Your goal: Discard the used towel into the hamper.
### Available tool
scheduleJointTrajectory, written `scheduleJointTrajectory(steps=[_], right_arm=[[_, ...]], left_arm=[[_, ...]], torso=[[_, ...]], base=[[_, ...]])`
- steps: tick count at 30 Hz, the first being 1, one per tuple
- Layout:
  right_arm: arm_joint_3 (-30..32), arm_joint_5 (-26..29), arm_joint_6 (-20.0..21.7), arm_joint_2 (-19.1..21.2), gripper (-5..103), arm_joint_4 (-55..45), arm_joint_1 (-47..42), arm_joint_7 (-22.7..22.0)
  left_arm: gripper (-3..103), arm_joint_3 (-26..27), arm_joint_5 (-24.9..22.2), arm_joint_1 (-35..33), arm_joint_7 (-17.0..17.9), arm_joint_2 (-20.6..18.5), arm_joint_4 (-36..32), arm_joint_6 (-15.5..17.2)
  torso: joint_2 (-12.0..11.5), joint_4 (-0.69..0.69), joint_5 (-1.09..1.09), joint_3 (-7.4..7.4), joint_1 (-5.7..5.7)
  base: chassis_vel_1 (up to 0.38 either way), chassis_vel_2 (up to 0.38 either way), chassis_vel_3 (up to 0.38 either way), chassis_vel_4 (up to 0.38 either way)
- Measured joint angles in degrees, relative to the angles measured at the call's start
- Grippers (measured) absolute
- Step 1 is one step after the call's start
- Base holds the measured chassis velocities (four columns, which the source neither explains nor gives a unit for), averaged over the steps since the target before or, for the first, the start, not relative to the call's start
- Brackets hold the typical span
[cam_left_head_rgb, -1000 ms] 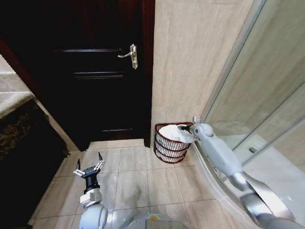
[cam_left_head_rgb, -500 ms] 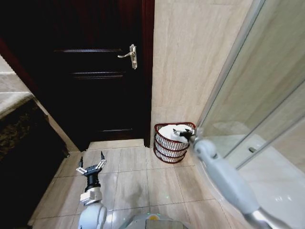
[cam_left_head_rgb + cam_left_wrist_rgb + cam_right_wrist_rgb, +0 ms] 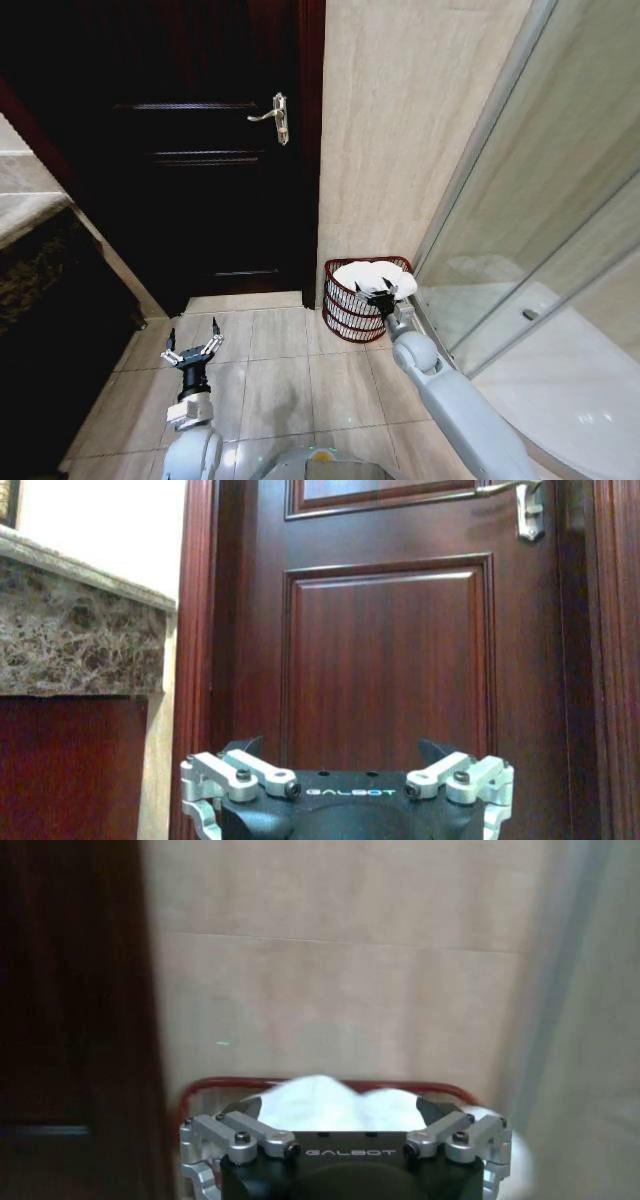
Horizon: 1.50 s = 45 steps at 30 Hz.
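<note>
The left gripper (image 3: 191,350) is down low over the floor tiles (image 3: 280,370), with its fingers spread apart and nothing in them. The right gripper (image 3: 381,292) is at the near rim of the hamper (image 3: 345,308), fingers apart and empty. The white towel (image 3: 372,275) lies piled inside the hamper. The hamper sits on the floor against the beige wall (image 3: 400,130), just beside the dark door (image 3: 200,150).

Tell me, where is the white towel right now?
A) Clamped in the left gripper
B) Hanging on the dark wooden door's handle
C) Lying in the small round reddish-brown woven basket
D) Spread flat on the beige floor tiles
C: the white towel is heaped inside the reddish-brown woven basket against the beige wall, with the right gripper at the basket's rim.
</note>
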State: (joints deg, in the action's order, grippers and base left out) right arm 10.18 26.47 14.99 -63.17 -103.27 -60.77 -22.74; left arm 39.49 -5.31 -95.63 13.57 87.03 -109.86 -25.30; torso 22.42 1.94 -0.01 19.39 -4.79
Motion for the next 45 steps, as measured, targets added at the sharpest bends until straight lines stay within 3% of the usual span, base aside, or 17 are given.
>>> scheduleJointTrajectory(steps=[6,8,10,12,15,19,27,34,45], right_arm=[[7.2,-0.2,0.2,-0.9,100,-2.3,-4.3,-2.2],[8.3,0.0,0.0,-1.0,100,-2.9,-4.9,-1.7],[9.5,0.2,-1.1,-0.7,100,-4.0,-6.0,2.1],[9.6,0.0,-0.8,-0.5,100,-4.2,-6.1,3.0],[8.8,0.3,0.7,-0.2,100,-4.4,-5.2,0.5],[9.1,2.8,6.1,0.7,100,-4.4,-4.5,-2.8],[9.6,5.0,9.1,1.6,100,-2.9,-4.4,-5.6],[9.2,7.0,9.3,1.6,100,1.2,-2.7,-5.1],[6.3,5.5,9.7,2.6,100,7.7,2.4,-2.3]], left_arm=[[100,0.6,0.5,-0.8,0.2,-0.3,1.2,0.2],[100,0.6,0.5,-1.0,0.3,-0.1,1.6,0.2],[100,0.6,0.3,-0.9,0.5,0.4,2.1,0.2],[100,0.6,0.3,-0.5,0.8,0.6,2.4,0.3],[100,0.5,0.9,0.4,1.4,1.0,3.0,0.7],[100,0.1,1.7,1.8,1.5,0.8,2.9,2.0],[100,0.0,2.0,2.5,1.4,0.7,0.7,3.1],[100,0.3,1.9,1.8,1.4,1.0,0.8,2.2],[100,0.7,1.6,1.3,1.5,1.1,0.9,1.2]], torso=[[0.0,-0.02,0.02,0.00,0.00],[0.0,0.00,0.02,0.00,0.00],[0.0,0.00,0.02,0.00,0.00],[0.0,0.00,0.02,0.00,0.00],[0.0,0.00,0.01,0.00,0.00],[0.0,0.00,0.02,0.01,0.00],[0.0,0.00,0.01,0.01,0.00],[0.0,0.00,0.02,0.01,0.00],[0.0,0.00,0.02,0.01,0.00]], base=[[0.000,0.000,0.000,0.000],[0.000,0.000,0.000,0.000],[0.000,0.000,0.000,0.000],[0.000,0.000,0.000,0.000],[0.000,0.000,0.000,0.000],[0.000,0.000,0.000,0.000],[0.000,0.000,0.000,0.000],[0.000,0.000,0.000,0.000],[0.000,0.000,0.000,0.000]])
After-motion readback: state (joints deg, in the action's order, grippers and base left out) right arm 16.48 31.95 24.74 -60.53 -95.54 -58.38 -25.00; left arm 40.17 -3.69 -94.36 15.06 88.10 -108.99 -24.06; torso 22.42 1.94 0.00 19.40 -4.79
